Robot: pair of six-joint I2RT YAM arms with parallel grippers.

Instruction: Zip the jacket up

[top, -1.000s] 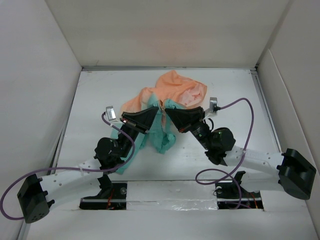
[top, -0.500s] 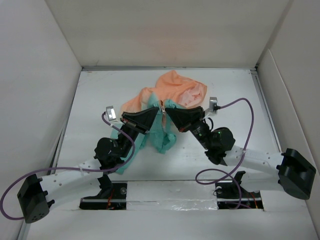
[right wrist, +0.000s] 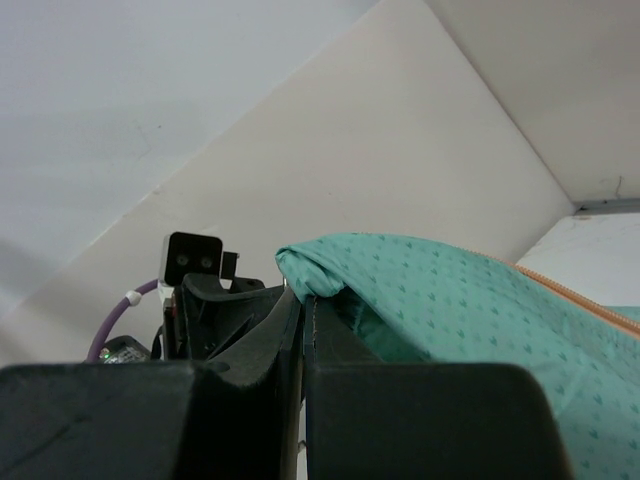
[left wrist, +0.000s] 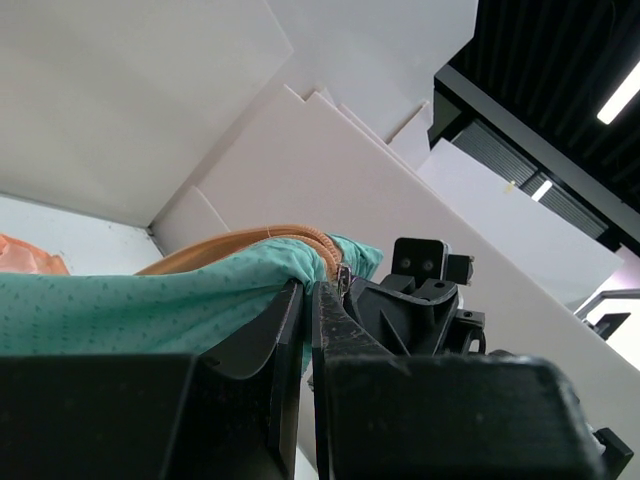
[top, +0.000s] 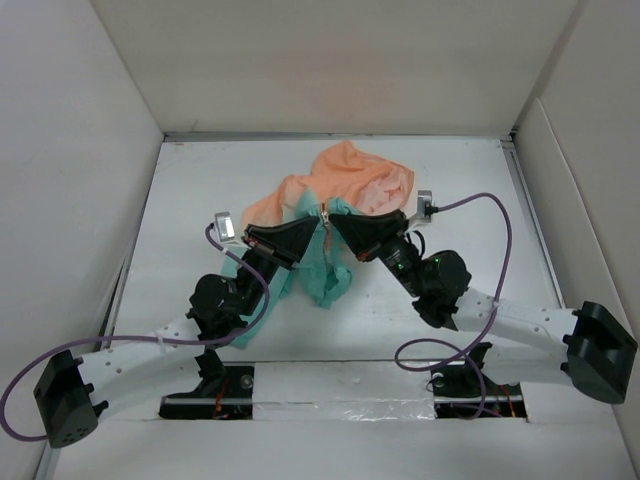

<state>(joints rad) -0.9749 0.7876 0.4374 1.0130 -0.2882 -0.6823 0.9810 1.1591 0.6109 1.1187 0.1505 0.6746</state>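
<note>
Right, starting at the bottom of the overhead view: both arms rise from their bases and lean inward, meeting in the middle of the white table (top: 200, 180). A purple cable (top: 492, 215) loops off the right arm.

Left gripper (top: 312, 227) now: jaws pressed together, only a thin slit between the fingers (left wrist: 255, 345), and teal cloth of the jacket (top: 352, 180) is pinched at their tips. The wrist view has that cloth (left wrist: 140, 300) draped across the left of the frame, with the orange zipper (left wrist: 275, 235) arching over it.

Right gripper (top: 336, 220): same story, clamped tight, teal fabric (right wrist: 450, 290) caught at its tips and spreading to the right of the frame, zipper tape (right wrist: 560, 287) along its edge. Whether it grips the slider or just the hem beside it, hard to call from here.

The two tips sit just beside each other, nearly nose to nose, with the zipper line (top: 324, 212) between them. Each wrist camera sees the other gripper right opposite (left wrist: 410, 300) (right wrist: 225, 310).

Below the grip, teal cloth hangs bunched between the arms. Beyond it, the orange part lies crumpled at upper centre of the table, short of the back wall (top: 330, 70).
</note>
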